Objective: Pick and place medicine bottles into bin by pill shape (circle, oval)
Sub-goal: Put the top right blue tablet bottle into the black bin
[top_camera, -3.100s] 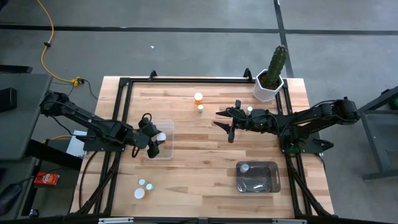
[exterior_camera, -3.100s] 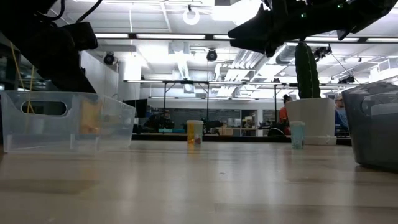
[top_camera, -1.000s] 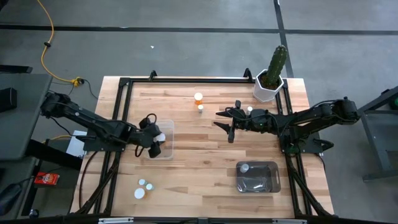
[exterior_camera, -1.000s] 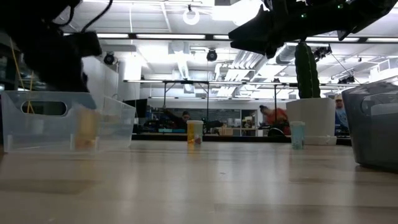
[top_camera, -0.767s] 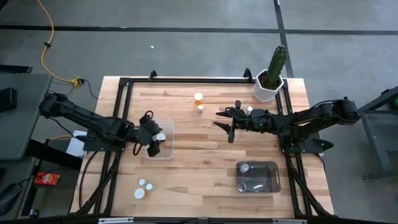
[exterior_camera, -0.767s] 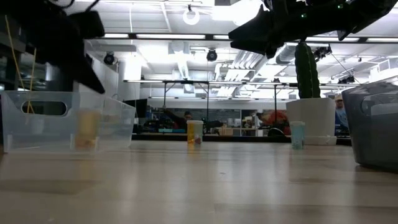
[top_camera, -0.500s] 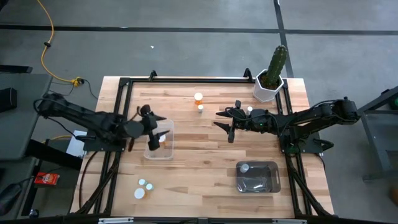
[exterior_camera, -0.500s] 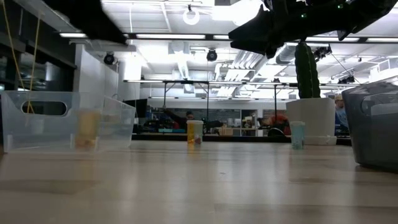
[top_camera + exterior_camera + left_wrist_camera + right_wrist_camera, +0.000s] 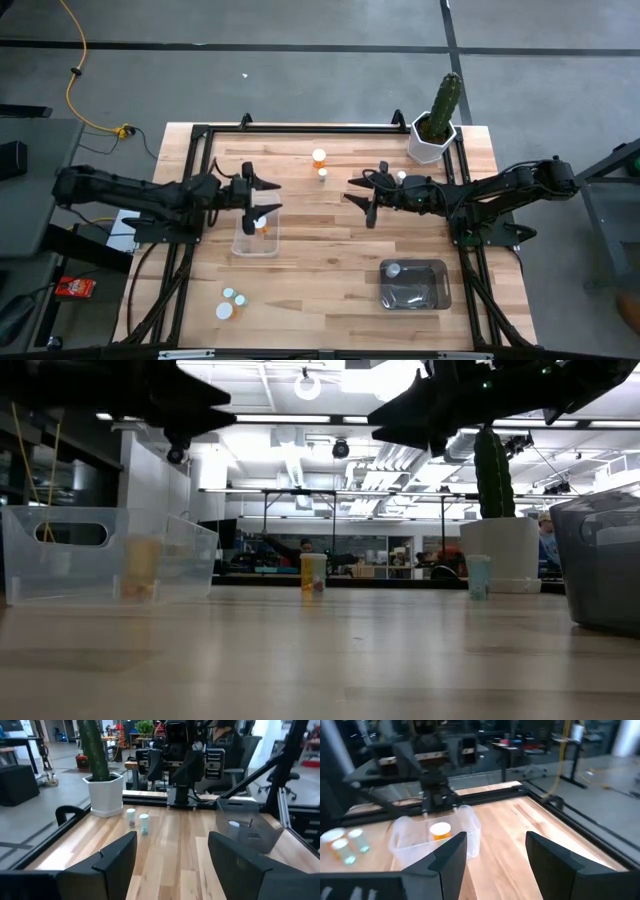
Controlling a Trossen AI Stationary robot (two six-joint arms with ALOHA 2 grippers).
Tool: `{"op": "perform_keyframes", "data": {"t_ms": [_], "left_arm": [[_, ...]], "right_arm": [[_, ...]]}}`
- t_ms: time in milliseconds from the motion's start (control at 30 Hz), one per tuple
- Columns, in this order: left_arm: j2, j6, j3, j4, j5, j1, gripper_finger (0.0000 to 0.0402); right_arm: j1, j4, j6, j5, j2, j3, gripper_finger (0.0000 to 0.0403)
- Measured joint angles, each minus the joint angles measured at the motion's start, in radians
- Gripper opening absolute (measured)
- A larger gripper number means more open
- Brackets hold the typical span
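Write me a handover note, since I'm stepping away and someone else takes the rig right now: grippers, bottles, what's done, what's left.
Left gripper: open, empty, raised above the clear bin's far edge.
Right gripper: open, empty, hovering mid-table.
Done: one orange bottle stands in the clear bin; one white-capped bottle is in the dark bin.
Left: two bottles at the far middle, one bottle beside the right arm near the cactus pot, three bottles at the near left corner.
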State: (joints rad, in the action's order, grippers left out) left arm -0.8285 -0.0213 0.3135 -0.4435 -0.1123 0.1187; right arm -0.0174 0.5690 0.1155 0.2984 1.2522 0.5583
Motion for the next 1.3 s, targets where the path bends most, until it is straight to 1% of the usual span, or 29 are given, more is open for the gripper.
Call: {"op": "perform_keyframes", "data": {"t_ms": [133, 200, 267, 400, 467, 567, 700, 767, 833, 1000, 1133, 1300], "left_arm": [[0.015, -0.020, -0.002, -0.025, 0.018, 0.021, 0.0230], [0.017, -0.013, -0.002, -0.017, 0.019, 0.021, 0.0230], [0.018, -0.012, -0.002, -0.019, 0.020, 0.021, 0.0230], [0.018, -0.012, -0.002, -0.017, 0.021, 0.021, 0.0229], [0.018, -0.012, -0.002, -0.017, 0.021, 0.021, 0.0229], [0.017, -0.012, -0.002, -0.016, 0.021, 0.019, 0.0229], [0.017, -0.012, -0.002, -0.015, 0.021, 0.018, 0.0229], [0.017, -0.012, -0.002, -0.015, 0.021, 0.018, 0.0229], [0.017, -0.012, -0.002, -0.016, 0.022, 0.018, 0.0229], [0.017, -0.012, -0.002, -0.014, 0.022, 0.018, 0.0229], [0.017, -0.012, -0.002, -0.013, 0.022, 0.018, 0.0229], [0.017, -0.012, -0.002, -0.010, 0.022, 0.018, 0.0229]], "right_arm": [[0.000, -0.033, 0.058, 0.086, 0.000, 0.001, 0.0197], [0.001, -0.090, 0.128, 0.117, -0.002, 0.007, 0.0197], [0.008, -0.267, 0.236, 0.154, -0.003, 0.056, 0.0197], [0.035, -0.769, 0.483, 0.230, 0.013, 0.197, 0.0197], [0.039, -0.959, 0.610, 0.267, 0.027, 0.233, 0.0197], [0.037, -1.109, 0.754, 0.300, 0.051, 0.245, 0.0197], [0.057, -1.284, 0.923, 0.293, 0.086, 0.245, 0.0197], [0.067, -1.339, 0.986, 0.285, 0.104, 0.245, 0.0197], [0.075, -1.367, 1.010, 0.262, 0.119, 0.245, 0.0197], [0.093, -1.357, 1.010, 0.235, 0.160, 0.245, 0.0197], [0.121, -1.352, 1.005, 0.193, 0.203, 0.245, 0.0197], [0.155, -1.323, 0.958, 0.190, 0.230, 0.244, 0.0197]]}}
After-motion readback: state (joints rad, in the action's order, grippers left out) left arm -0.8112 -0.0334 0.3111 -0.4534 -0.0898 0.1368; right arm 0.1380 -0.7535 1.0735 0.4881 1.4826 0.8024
